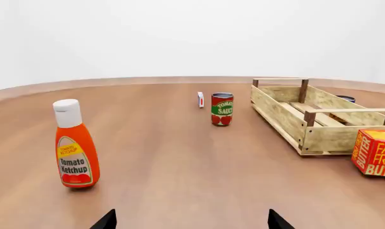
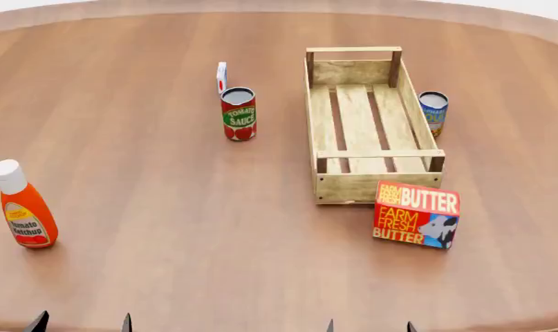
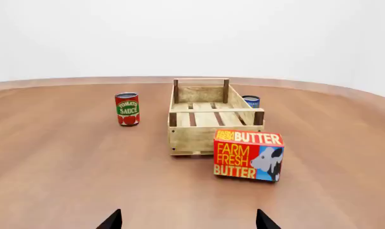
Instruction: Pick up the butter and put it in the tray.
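Right end effector (image 3: 188, 220) spread wide, facing butter (image 3: 248, 154) beside tray (image 3: 179, 137)

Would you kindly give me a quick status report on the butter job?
Left gripper and right gripper open, both empty. Butter on the table beside the tray's near end, untouched. Nothing between right gripper and butter.

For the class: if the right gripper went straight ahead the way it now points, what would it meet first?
Most likely the butter. In the right wrist view it stands just ahead of the right gripper, a little off centre between the open jaws, with the tray right behind it. Depth is uncertain, so it might only graze the box.
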`<state>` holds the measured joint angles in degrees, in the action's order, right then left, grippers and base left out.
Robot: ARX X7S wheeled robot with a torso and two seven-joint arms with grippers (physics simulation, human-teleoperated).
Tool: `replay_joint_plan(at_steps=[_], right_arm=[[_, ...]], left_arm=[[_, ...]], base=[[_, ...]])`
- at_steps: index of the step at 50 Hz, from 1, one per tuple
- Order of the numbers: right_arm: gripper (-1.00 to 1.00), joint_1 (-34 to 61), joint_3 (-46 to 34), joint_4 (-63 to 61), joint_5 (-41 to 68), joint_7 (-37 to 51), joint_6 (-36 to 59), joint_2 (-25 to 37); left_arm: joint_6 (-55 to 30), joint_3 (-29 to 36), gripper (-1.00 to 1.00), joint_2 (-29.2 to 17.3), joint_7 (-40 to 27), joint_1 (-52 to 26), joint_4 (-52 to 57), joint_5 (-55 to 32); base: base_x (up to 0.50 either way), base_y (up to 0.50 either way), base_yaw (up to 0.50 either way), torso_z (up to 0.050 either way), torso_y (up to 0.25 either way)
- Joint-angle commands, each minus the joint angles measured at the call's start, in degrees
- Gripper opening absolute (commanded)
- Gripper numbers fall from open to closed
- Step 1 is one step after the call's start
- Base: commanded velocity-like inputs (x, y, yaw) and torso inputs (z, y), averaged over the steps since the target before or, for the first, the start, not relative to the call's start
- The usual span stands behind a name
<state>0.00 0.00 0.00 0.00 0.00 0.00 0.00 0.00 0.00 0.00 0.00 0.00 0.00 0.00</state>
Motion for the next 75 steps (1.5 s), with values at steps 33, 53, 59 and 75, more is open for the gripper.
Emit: replay_joint_plan(at_steps=[33,53,59,75], right_arm=[[1.0,0.76,-5.92,-0.18,4.66,5.56,0.98,4.77],[1.0,1.02,-7.77,0.44,6.62,6.03,0.82,5.99],[1.0,1.14,-8.31,0.26,6.22,6.97,1.39,6.34],[1.0,1.06,-9.33,-0.34,6.53,8.07,1.24,7.15]], left_arm=[[-0.3,5.8,1.0,-4.9,-6.64,-0.32,0.55,-3.27],[-0.56,7.34,1.0,-6.16,-7.99,-0.43,0.8,-4.52],[-0.71,7.73,1.0,-6.5,-8.46,-0.47,1.08,-4.69],[-0.32,8.66,1.0,-7.28,-9.54,-0.43,1.16,-5.03]], base=[[0.0,-0.28,0.0,0.0,0.0],[0.01,-0.28,0.0,0.0,0.0],[0.5,0.0,0.0,0.0,0.0],[0.5,0.0,0.0,0.0,0.0]])
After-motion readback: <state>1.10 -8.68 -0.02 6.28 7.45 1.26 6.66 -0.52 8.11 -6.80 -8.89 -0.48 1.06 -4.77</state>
